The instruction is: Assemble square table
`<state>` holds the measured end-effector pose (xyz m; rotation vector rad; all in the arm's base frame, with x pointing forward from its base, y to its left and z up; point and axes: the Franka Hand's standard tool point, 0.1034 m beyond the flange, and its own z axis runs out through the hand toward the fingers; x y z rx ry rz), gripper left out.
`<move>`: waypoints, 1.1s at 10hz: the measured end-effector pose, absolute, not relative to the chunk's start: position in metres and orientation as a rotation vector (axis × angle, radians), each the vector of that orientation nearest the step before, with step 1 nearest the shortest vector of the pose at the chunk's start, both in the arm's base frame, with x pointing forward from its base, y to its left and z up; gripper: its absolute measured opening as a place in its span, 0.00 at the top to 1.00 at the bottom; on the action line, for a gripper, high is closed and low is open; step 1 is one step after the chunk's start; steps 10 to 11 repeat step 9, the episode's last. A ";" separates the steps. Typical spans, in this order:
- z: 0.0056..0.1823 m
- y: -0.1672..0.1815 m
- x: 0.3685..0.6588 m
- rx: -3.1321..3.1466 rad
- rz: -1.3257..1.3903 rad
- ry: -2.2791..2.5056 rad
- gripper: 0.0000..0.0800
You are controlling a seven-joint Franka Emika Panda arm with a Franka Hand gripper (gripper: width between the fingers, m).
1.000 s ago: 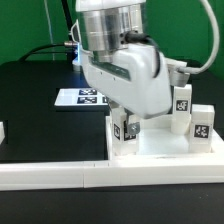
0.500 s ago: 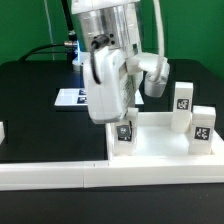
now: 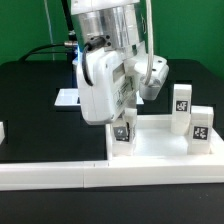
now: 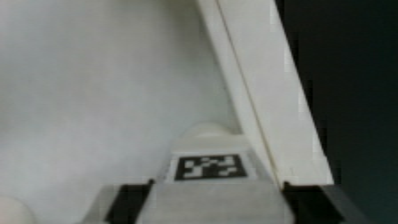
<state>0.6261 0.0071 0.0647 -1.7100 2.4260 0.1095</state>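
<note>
Near edge: long white L-shaped border rail (image 3: 60, 172). Behind it, small tagged white block leg (image 3: 123, 135) stands upright in the square white tray-like tabletop (image 3: 160, 150), directly beneath the gripper (image 3: 122, 122); whether its fingers clamp the leg cannot be told.

tabletop (image 3: 30, 85) black | square table (image 3: 160, 140) white | legs (image 3: 201, 126) white, black-and-white square tags | marker board (image 3: 66, 97) white | backdrop (image 3: 25, 20) green | arm (image 3: 105, 85) white
</note>
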 end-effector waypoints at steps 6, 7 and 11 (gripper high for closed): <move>0.122 0.024 0.621 -1.793 0.089 2.294 0.19; 0.124 0.030 0.620 -1.807 0.114 2.289 0.19; 0.121 0.029 0.620 -1.806 0.111 2.290 0.19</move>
